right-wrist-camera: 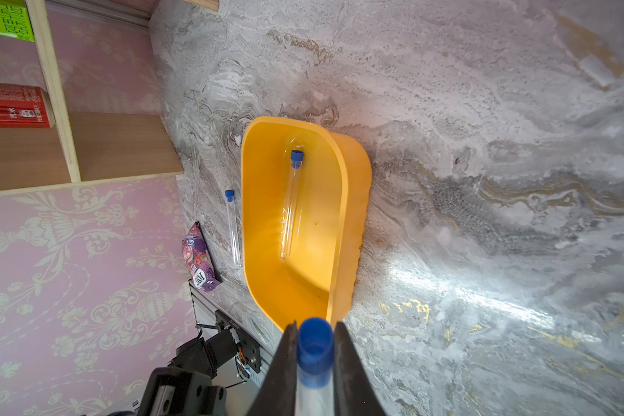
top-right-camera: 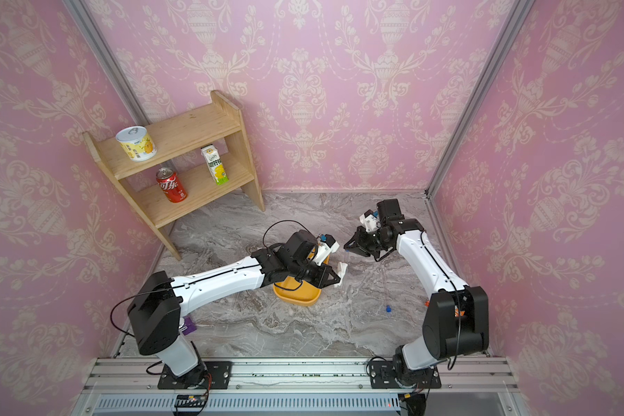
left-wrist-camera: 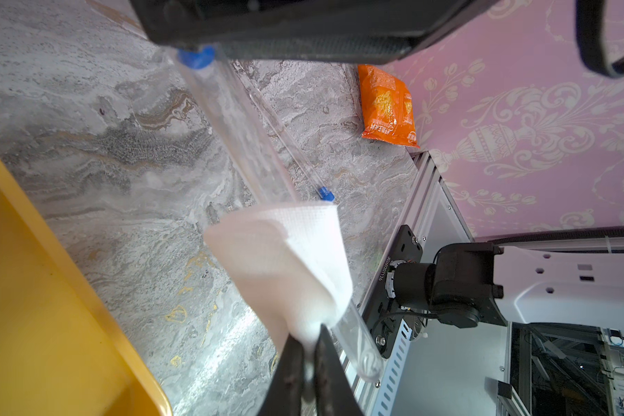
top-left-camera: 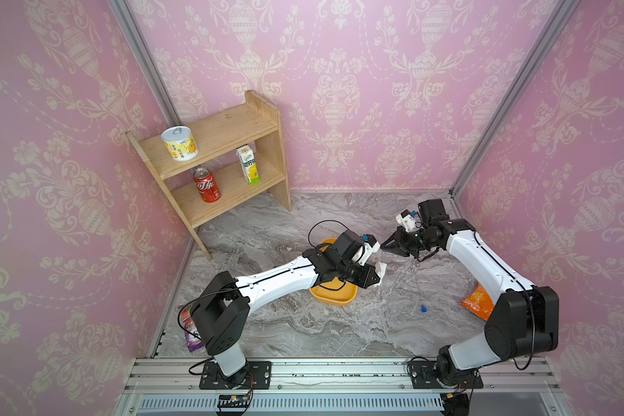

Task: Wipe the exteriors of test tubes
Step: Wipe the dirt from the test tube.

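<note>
First tube [right-wrist-camera: 233, 230] lies on the bench [top-left-camera: 303, 335] between its left edge and the yellow tray [right-wrist-camera: 353, 180]; second tube [right-wrist-camera: 292, 205] rests inside the tray. Mid-bench, left gripper [left-wrist-camera: 308, 356] is clenched on the white pad [left-wrist-camera: 285, 259], which is folded over a third tube [left-wrist-camera: 238, 133]. Right gripper [right-wrist-camera: 314, 345] pinches that tube's blue-capped end. Fourth tube [top-left-camera: 419, 288] lies loose toward the right edge, near the orange bag [left-wrist-camera: 388, 104].

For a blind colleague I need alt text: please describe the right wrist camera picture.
The right gripper is shut on the blue-capped end of a clear plastic test tube. Beyond it, a yellow plastic tray on the grey marble table holds a second capped tube; a third tube lies beside the tray, near a purple snack packet.
</note>
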Available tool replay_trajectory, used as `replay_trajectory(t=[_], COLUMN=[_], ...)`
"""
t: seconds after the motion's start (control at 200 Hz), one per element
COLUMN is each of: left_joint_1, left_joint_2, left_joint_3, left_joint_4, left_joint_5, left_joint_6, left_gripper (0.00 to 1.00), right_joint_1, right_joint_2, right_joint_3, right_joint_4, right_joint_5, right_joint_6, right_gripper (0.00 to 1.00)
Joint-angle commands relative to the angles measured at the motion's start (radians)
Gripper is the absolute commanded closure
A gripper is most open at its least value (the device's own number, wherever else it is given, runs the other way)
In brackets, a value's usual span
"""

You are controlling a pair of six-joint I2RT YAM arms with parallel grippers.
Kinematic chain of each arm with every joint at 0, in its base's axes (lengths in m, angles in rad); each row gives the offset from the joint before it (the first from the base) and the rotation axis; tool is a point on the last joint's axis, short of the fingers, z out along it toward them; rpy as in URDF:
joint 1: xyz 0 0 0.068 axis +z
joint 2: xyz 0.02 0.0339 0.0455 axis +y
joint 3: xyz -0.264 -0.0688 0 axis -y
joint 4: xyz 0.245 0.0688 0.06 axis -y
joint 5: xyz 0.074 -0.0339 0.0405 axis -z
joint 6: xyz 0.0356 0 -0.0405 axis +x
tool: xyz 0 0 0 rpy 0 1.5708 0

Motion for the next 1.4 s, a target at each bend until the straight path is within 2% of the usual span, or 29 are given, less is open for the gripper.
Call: replay_trajectory(t=[0.0, 0.595, 0.931, 1.396], left_joint_1=[0.001, 0.063, 0.062, 0.053], left_joint_2=[0.014, 0.113, 0.105, 0.065], left_joint_3=[0.072, 0.231, 0.232, 0.158], left_joint_4=[-0.059, -0.139, -0.172, -0.121], left_joint_5=[0.003, 0.04, 0.066, 0.115], left_joint_6=[0.061, 0.127, 0.226, 0.189], left_gripper=[0.89, 0.89, 0.88, 0.89], right_joint_1=[-0.001, -0.001, -0.004, -0.015], right_joint_2=[-0.053, -0.141, -0.119, -0.075], right_joint_3=[-0.023, -0.096, -0.061, 0.005], right_joint_4=[-0.01, -0.032, -0.052, -0.052], right_joint_5=[-0.019, -0.04, -0.081, -0.057], right_joint_6=[-0.015, -0.014, -0.017, -0.02], right_gripper=[0.9, 0.9, 0.9, 0.9])
